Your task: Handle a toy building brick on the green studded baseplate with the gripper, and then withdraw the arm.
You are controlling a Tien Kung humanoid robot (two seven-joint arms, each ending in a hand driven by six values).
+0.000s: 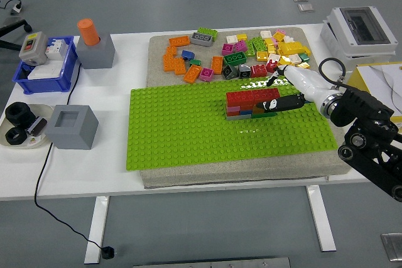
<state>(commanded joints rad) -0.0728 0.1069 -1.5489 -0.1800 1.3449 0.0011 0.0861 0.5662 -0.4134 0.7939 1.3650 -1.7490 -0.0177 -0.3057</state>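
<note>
A green studded baseplate (188,127) lies on a grey mat. On its right half stands a short brick wall (246,103), red on top with grey, blue and orange bricks below. My right hand (271,95) comes in from the right, white-palmed with black fingers. One finger (270,83) points behind the wall's right end, and the thumb (276,105) lies across its front right corner. The fingers are spread and grip nothing. The left arm is out of view.
Loose bricks (239,51) in many colours lie on the mat behind the baseplate. A grey box with an orange cylinder (94,45), a blue bin (44,67), a grey cube (73,126) and a dish (22,127) stand at the left. A white electrical box (358,36) stands at the right.
</note>
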